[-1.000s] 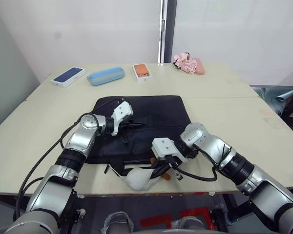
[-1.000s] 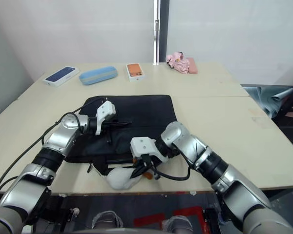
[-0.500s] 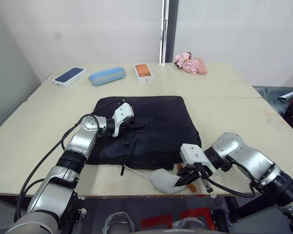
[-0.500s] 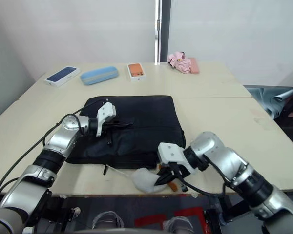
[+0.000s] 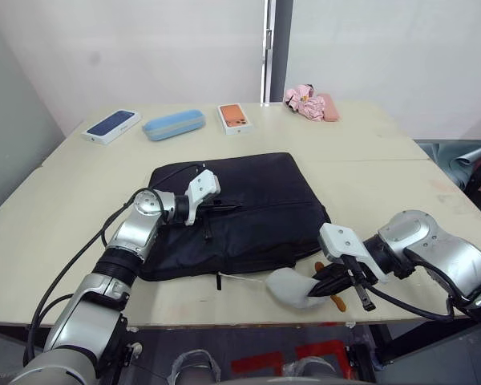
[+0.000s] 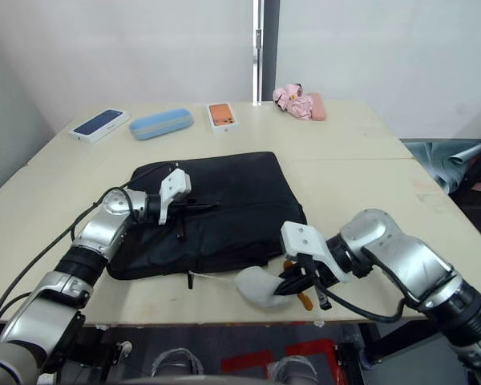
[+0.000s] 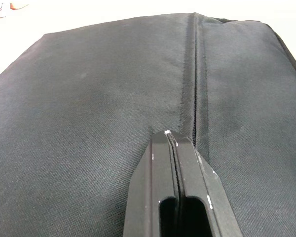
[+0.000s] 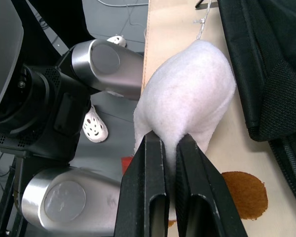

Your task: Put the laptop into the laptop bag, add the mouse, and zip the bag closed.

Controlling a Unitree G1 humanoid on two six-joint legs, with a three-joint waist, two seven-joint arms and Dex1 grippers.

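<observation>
The black laptop bag [image 5: 240, 208] lies flat in the middle of the table. My left gripper [image 5: 224, 206] rests shut on the bag's top, its fingertips [image 7: 170, 136] beside a seam. Off the bag's front right corner, my right gripper [image 5: 325, 282] is shut on a white fluffy pull [image 5: 289, 287], clamped between the fingers in the right wrist view as well [image 8: 187, 94]. A thin pale cord [image 5: 244, 278] runs from the pull to the bag's front edge. The laptop and the mouse are out of view.
Along the far edge stand a blue phone box [image 5: 112, 126], a blue glasses case [image 5: 173, 124], an orange phone box [image 5: 233, 118] and a pink cloth [image 5: 310, 104]. An orange-brown piece of the white pull shows under my right gripper, close to the front edge.
My right gripper has carried the white pull rightward along the bag's front edge, from its middle to past its right corner. The left gripper has stayed on the bag.
</observation>
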